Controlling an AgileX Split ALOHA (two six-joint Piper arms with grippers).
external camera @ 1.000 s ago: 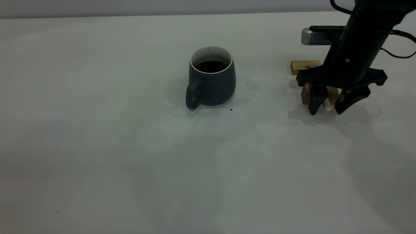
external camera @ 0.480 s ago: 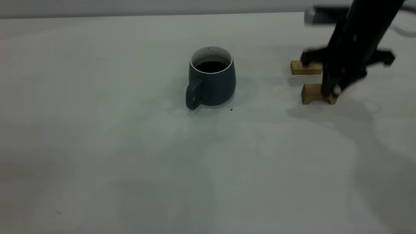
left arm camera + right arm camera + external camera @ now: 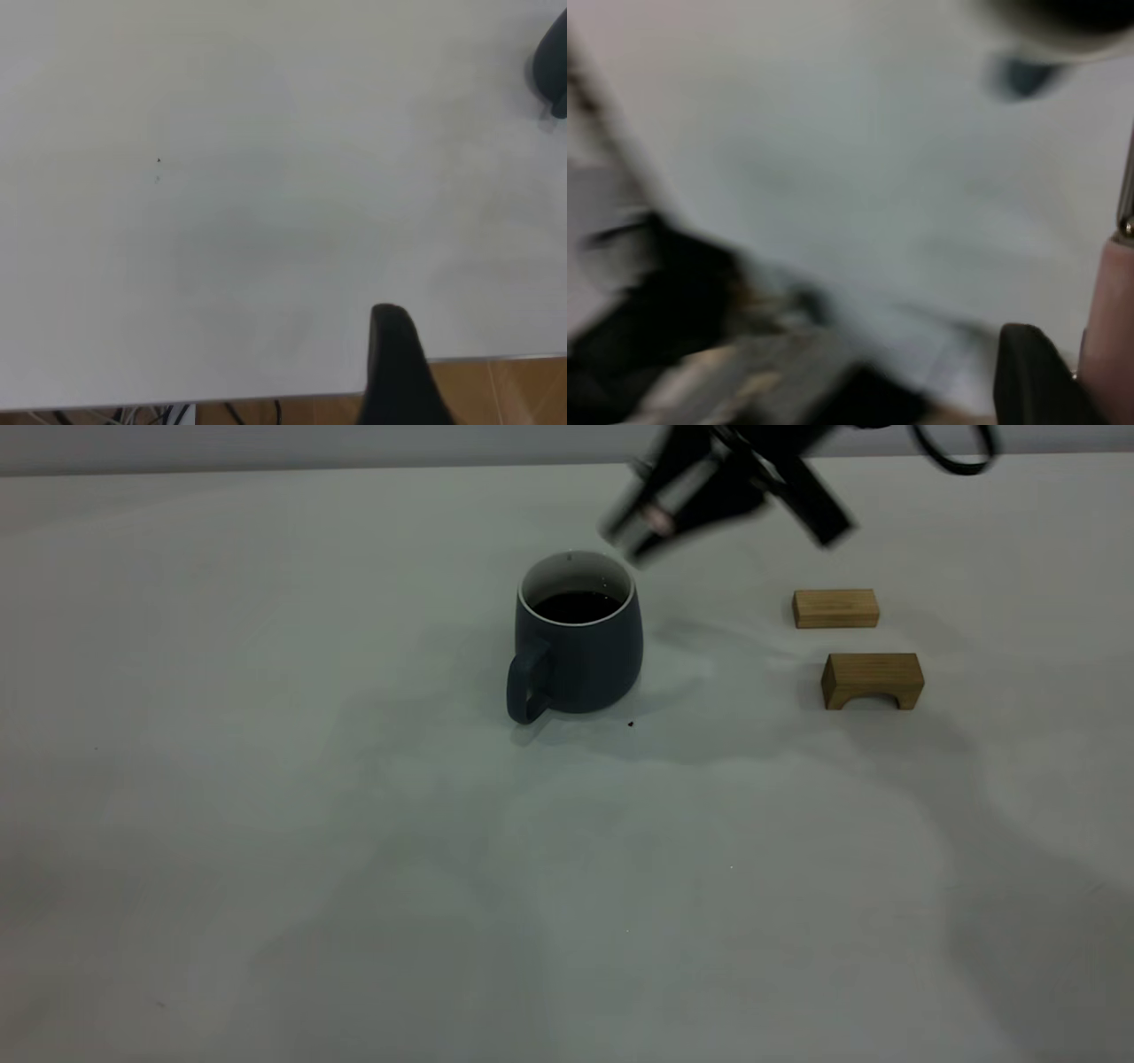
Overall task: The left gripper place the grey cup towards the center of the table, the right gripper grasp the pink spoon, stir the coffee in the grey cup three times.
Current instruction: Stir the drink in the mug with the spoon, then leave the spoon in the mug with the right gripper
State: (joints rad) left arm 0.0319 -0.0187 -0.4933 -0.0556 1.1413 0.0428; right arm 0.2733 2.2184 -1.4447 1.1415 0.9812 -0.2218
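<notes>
The grey cup [image 3: 576,642] stands upright near the table's [image 3: 354,868] middle, its handle toward the front left and dark coffee [image 3: 577,607] inside. My right gripper [image 3: 645,524] hangs blurred just above and to the right of the cup's rim, shut on the pink spoon [image 3: 657,517]. In the right wrist view the pink handle [image 3: 1109,328] sits against a black finger [image 3: 1032,376], with the cup [image 3: 1063,18] blurred beyond. My left gripper [image 3: 394,363] is parked over the table's edge, out of the exterior view, with the cup's side [image 3: 554,66] far off.
Two wooden blocks lie right of the cup: a flat one [image 3: 835,608] farther back and an arched one [image 3: 873,680] nearer the front. A tiny dark speck [image 3: 631,724] sits by the cup's base. The table's edge [image 3: 266,398] runs beneath the left gripper.
The right gripper closed on the pink spoon at the wooden blocks, lifted it, and swung left and up to just beside the cup's rim. The cup has not moved.
</notes>
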